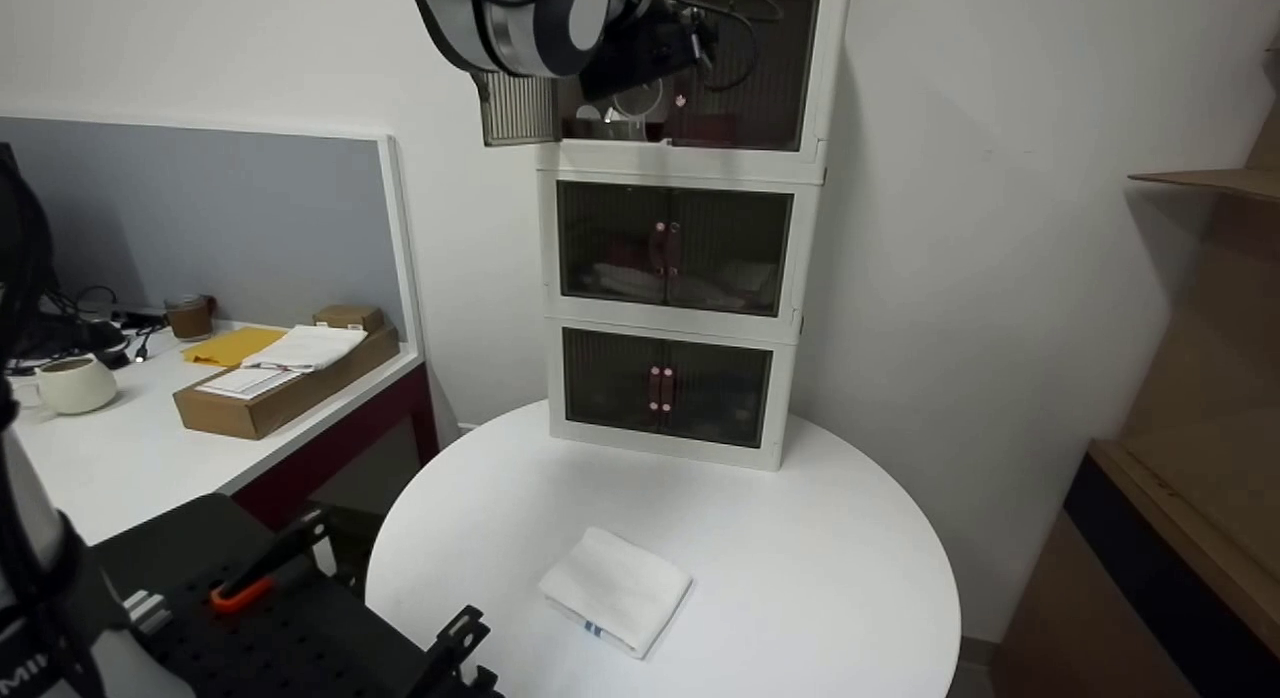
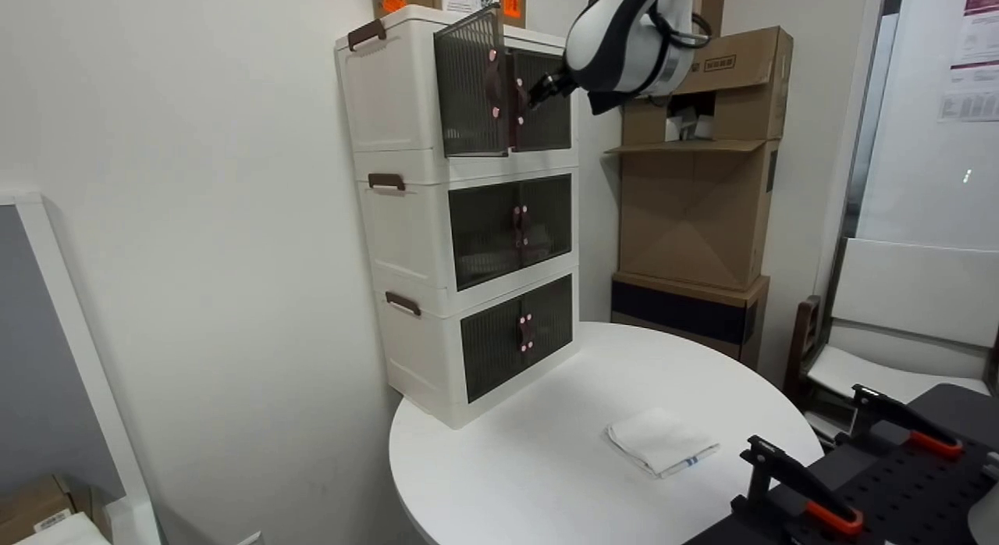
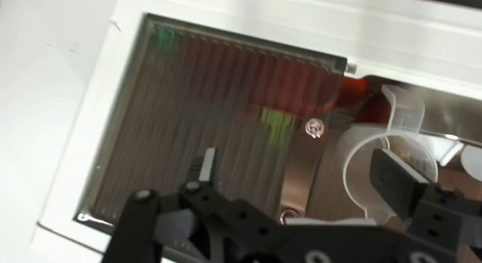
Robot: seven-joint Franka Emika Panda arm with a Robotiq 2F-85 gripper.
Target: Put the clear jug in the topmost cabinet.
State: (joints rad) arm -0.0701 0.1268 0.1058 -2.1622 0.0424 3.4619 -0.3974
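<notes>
One round white table (image 1: 840, 538) stands by the wall (image 1: 930, 208), and at its wall-side edge rises one tower (image 1: 690, 326) of three stacked cabinets: the lowest cabinet (image 2: 414, 365), the middle cabinet (image 2: 402, 244) and the topmost cabinet (image 2: 390, 92). Past another part of the table's edge are cardboard boxes (image 2: 687, 217), too overlapped to count; one gapes, with white things (image 2: 687, 123) inside. One robot arm (image 2: 624, 41) reaches in high above the table. The cabinets carry six dark ribbed doors (image 1: 610, 383), two apiece: five are closed, and one at the top, the open door (image 2: 468, 100), is swung outward.

One folded white cloth (image 1: 618, 590) with a blue stripe lies on the table, apart from the tower, toward the edge beside two clamps (image 2: 804, 480). The middle cabinet holds pale things (image 1: 625, 280), seen dimly; what the lowest holds is too dark to tell. The topmost cabinet holds red things (image 3: 352, 91), some white pieces (image 3: 473, 161) and one clear jug (image 3: 357, 161). The jug is on the open side, just beside the edge of the closed door (image 3: 180, 104), its round rim facing out.

The two fingers (image 3: 395, 184) are spread wide and grip nothing; in the wrist view one overlaps the closed door, the other the jug, and whether it touches I cannot tell. Beyond the table's edge stand two mugs (image 1: 190, 320), the white mug (image 1: 75, 390) with something brown inside.
</notes>
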